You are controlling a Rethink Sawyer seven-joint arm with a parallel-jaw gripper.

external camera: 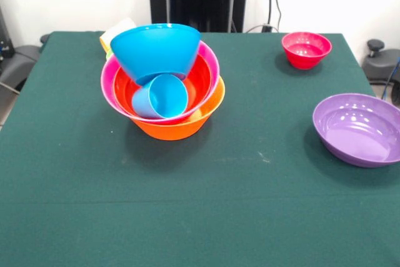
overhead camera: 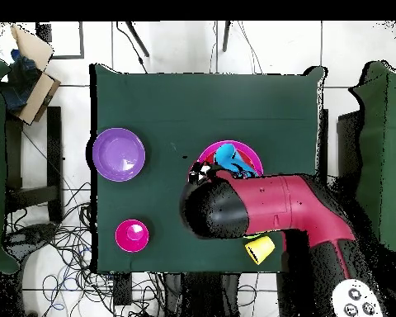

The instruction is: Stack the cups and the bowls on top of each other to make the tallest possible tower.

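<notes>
The tower stands left of centre: a large orange bowl (external camera: pixel 178 123) as base, a pink bowl (external camera: pixel 110 85) and a red-orange bowl (external camera: pixel 201 79) nested in it. A light blue cup (external camera: pixel 164 97) lies on its side inside, and a blue bowl (external camera: pixel 155 48) leans tilted on top. A yellow cup (external camera: pixel 117 32) sits just behind the tower, also seen as the yellow cup (overhead camera: pixel 260 248) from overhead. A purple bowl (external camera: pixel 356 128) and a small magenta bowl (external camera: pixel 306 48) stand apart. The red arm (overhead camera: pixel 292 210) reaches over the tower (overhead camera: pixel 234 153); its gripper (overhead camera: pixel 200 174) barely shows at the arm's tip.
The purple bowl (overhead camera: pixel 118 153) and magenta bowl (overhead camera: pixel 132 235) sit near one side of the green table (overhead camera: pixel 176 107). A cardboard box (overhead camera: pixel 32 74) stands off the table. Cables lie on the floor around it.
</notes>
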